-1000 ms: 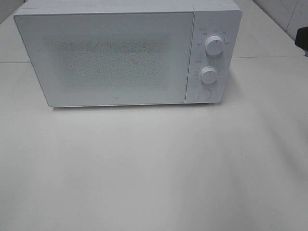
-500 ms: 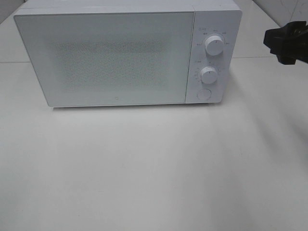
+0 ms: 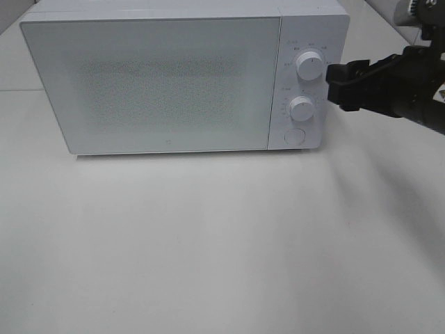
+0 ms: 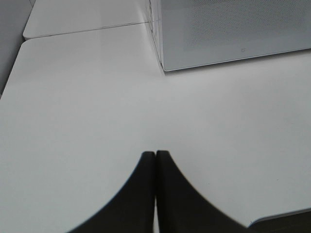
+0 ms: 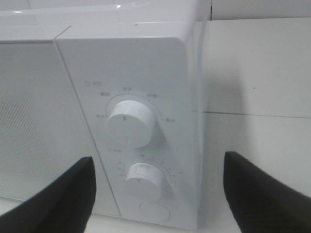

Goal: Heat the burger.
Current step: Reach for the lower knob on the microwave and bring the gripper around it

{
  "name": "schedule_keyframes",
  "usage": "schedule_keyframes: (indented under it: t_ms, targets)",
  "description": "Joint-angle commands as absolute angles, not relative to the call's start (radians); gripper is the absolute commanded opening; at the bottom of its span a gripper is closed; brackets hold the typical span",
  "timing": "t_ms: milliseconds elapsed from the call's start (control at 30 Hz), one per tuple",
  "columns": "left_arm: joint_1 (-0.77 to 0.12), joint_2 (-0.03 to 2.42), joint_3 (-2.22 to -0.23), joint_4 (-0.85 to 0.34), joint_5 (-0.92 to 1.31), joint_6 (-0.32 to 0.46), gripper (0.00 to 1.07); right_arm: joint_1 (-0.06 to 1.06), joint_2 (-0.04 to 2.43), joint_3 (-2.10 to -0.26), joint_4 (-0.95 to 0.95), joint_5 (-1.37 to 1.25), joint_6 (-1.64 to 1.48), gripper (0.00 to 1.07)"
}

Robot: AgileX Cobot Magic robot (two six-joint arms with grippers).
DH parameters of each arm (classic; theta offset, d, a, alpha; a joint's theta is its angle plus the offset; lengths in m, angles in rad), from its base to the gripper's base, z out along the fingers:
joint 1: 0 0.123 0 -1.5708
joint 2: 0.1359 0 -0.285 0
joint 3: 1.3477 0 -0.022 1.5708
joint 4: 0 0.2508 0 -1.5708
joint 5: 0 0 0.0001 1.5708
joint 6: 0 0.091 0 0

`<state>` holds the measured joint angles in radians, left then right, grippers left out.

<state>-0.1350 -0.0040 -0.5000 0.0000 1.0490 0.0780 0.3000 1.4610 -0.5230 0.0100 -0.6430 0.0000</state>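
Now the right hand (image 3: 336,86), spread wide, has come in beside the microwave (image 3: 153,83) knobs (image 3: 302,109) (door shut), so setting the heat seems next. Meanwhile the left hand (image 4: 155,159) is pressed together over the tabletop (image 3: 208,243). No burger is in view; presumably it is inside.

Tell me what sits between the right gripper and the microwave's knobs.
Nothing: the right wrist view shows only air between the right gripper and the knobs.
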Motion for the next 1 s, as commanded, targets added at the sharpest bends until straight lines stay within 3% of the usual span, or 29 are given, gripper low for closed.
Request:
schedule_keyframes:
  t_ms: [33, 200, 400, 1000]
  targets:
    - [-0.132, -0.025, -0.497, -0.005, 1.035, 0.08, 0.0, 0.377, 1.515, -0.53, 0.154, -0.712, -0.071, 0.7]
    - [-0.132, -0.025, -0.497, -0.005, 1.035, 0.08, 0.0, 0.465, 1.582, -0.53, 0.312, -0.795, -0.199, 0.69]
    - [-0.132, -0.025, -0.497, -0.005, 1.035, 0.08, 0.0, 0.524, 1.677, -0.531, 0.363, -0.92, -0.263, 0.68]
    - [-0.132, -0.025, -0.497, -0.005, 1.035, 0.08, 0.0, 0.521, 1.84, -0.531, 0.386, -1.119, -0.214, 0.67]
